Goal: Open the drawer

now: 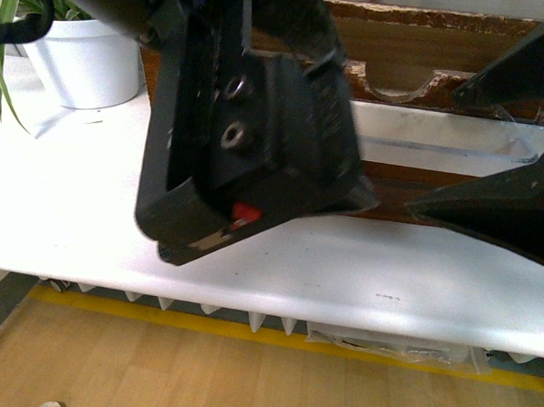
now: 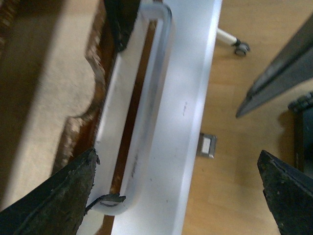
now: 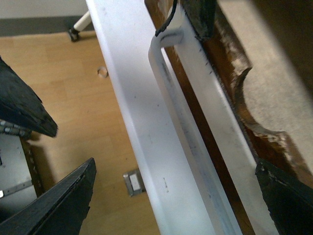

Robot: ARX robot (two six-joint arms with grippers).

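Observation:
The dark-brown drawer with a half-round notch and a chipped top edge stands behind the white table edge. Its long white handle runs across the front. My left gripper is open, close to the handle's left end. In the left wrist view the handle lies between its spread fingers, next to one finger. My right gripper is open with its jaws above and below the handle. In the right wrist view the handle and notch show.
A white table ledge runs in front of the drawer. A white plant pot stands at the back left. Below are a wooden floor, a yellow line, a floor socket and a caster wheel.

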